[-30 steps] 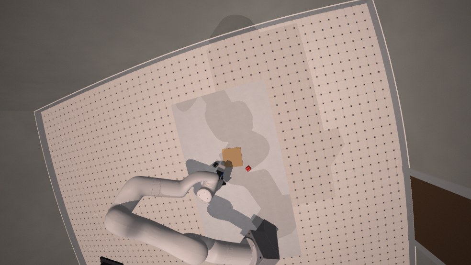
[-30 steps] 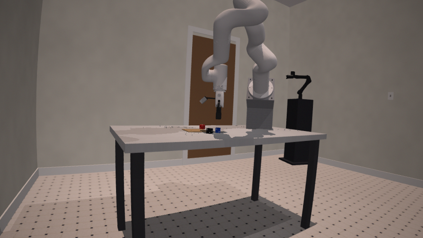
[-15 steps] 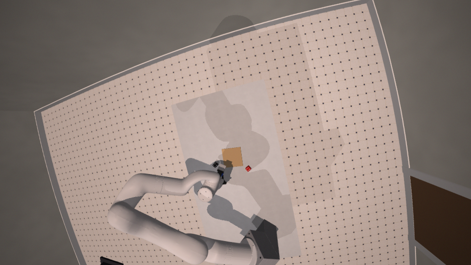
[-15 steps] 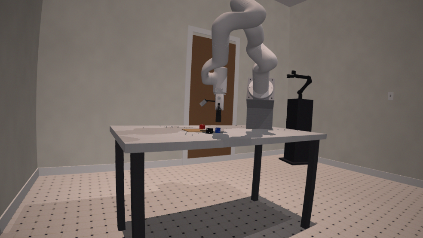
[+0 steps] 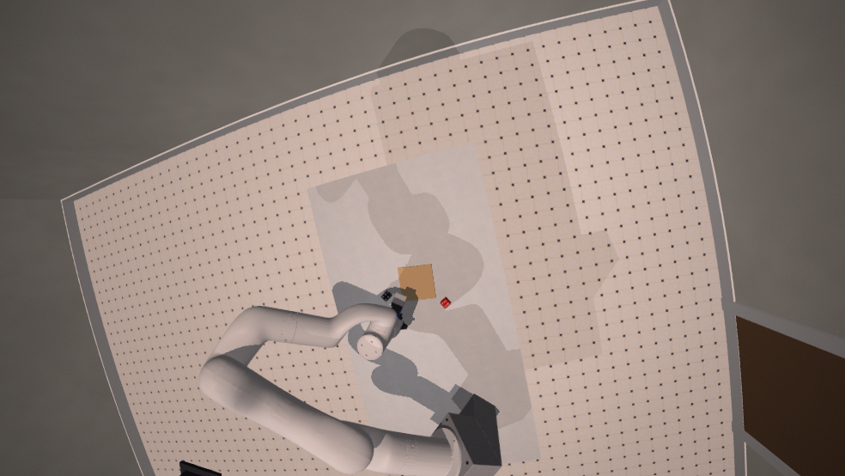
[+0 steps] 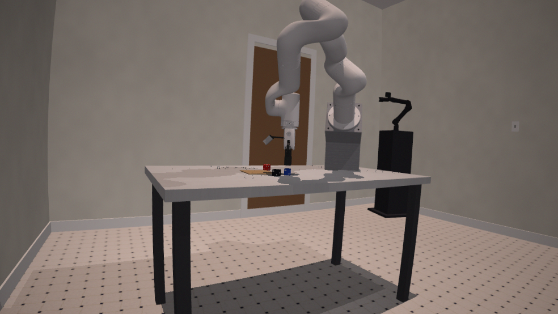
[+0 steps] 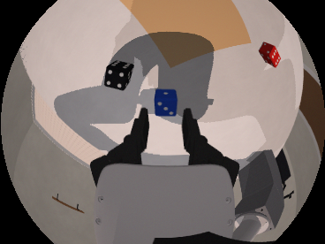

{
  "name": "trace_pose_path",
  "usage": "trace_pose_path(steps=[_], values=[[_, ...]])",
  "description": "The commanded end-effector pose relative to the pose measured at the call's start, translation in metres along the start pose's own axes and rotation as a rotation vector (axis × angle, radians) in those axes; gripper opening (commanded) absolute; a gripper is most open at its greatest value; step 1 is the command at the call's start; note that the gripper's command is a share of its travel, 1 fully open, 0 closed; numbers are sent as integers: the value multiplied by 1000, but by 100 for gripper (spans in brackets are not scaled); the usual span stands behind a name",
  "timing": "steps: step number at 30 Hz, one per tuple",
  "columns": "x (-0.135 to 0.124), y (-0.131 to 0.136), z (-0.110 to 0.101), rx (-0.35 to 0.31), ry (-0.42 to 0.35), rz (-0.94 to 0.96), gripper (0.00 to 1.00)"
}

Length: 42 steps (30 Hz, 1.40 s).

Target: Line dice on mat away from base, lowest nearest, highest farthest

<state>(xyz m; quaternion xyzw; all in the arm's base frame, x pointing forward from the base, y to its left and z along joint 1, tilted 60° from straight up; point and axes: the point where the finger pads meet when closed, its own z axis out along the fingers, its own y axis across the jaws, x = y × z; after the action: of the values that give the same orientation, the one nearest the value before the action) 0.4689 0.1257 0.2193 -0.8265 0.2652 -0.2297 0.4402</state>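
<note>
The tan mat [image 7: 185,15] lies flat on the table; it also shows in the overhead view [image 5: 416,282]. None of the three dice is on it. The blue die [image 7: 166,102] sits on the table just off the mat's near corner, straight below my fingertips. The black die [image 7: 118,75] sits to its left, and the red die [image 7: 270,53] lies off the mat's right side. My gripper [image 7: 165,117] is half open and empty. In the side view it hangs [image 6: 288,158] a little above the blue die [image 6: 287,171]. In the overhead view the wrist hides the blue die.
The robot's grey base block [image 5: 472,428] stands on the table near the dice. A black stand with a camera arm [image 6: 394,148] is beside the table. The arm's shadow falls over the mat's near corner.
</note>
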Motion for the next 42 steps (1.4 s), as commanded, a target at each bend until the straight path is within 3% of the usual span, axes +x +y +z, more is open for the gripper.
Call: trace_pose_path(steps=[1, 42], values=[[0, 0, 4, 0, 1, 0, 47], [0, 0, 10, 0, 1, 0, 47]])
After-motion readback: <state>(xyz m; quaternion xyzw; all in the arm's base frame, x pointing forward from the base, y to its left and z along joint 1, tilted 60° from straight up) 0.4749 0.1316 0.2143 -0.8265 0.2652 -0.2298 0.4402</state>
